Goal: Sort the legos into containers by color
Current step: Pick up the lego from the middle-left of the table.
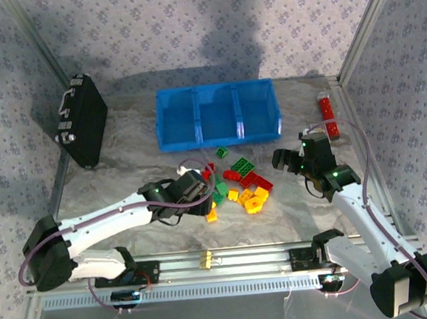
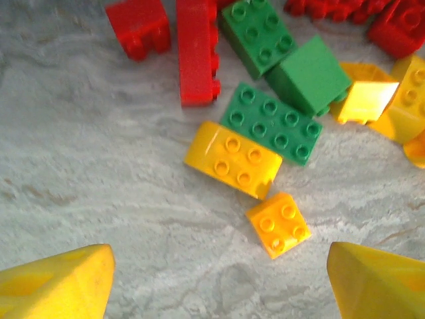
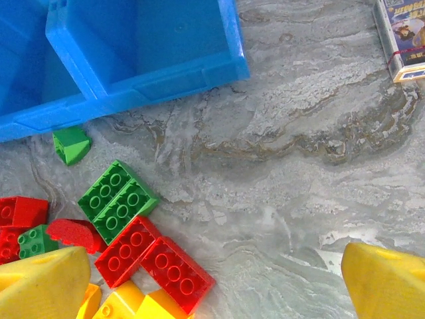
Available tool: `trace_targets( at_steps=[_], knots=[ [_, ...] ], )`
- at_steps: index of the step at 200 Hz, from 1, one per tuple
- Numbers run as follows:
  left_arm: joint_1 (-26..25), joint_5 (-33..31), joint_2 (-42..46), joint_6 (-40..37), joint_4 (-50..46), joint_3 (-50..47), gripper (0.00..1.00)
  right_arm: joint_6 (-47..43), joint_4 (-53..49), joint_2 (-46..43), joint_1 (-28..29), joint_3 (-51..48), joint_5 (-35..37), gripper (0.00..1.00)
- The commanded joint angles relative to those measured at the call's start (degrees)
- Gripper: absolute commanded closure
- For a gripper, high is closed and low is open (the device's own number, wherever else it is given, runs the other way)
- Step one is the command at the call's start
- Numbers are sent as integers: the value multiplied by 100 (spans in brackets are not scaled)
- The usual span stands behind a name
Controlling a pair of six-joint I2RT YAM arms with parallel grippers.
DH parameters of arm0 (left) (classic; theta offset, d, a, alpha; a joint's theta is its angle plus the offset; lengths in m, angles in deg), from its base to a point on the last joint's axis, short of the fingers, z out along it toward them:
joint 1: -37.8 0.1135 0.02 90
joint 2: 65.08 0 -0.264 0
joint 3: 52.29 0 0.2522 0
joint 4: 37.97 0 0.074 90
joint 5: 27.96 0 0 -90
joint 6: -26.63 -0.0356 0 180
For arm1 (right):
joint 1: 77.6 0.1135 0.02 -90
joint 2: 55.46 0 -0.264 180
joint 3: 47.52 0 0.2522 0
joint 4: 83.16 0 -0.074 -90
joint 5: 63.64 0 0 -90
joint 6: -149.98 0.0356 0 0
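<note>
At this moment you had no brick sorted.

1. The left gripper (image 1: pixel 201 196) hung low at the left edge of the lego pile (image 1: pixel 239 187). Its yellow fingers (image 2: pixel 60 282) stood well apart with nothing between them. A small orange brick (image 2: pixel 279 224) and a yellow brick (image 2: pixel 232 159) lay on the table just ahead of them.
2. The pile of red, green and yellow bricks lay mixed on the table, just in front of the blue tray (image 1: pixel 219 139). One small green piece (image 3: pixel 71 144) lay right beside the tray wall.
3. All three compartments of the tray appeared empty.
4. The right gripper (image 1: pixel 291 164) hovered at the right side of the pile. Its fingers (image 3: pixel 388 282) were likewise spread and empty.

Judged from this, the whole task was left to do: you had every brick to pick and place by colour.
</note>
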Motion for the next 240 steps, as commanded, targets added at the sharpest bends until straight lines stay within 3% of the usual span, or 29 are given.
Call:
trace_targets(
  at_steps=[1, 77, 150, 240],
  knots=[
    [-158, 294, -125, 711, -302, 41, 18, 122, -210, -74, 47, -117, -86, 1],
    [-410, 361, -858, 1507, 295, -45, 25, 273, -288, 5, 221, -74, -82, 3],
    [-597, 409, -1786, 1649, 478, 373, 28, 435, -232, -33, 354, -193, -47, 4],
    [-626, 347, -2233, 1706, 396, 544, 33, 512, -413, -104, 499, -59, 5, 5]
  ],
)
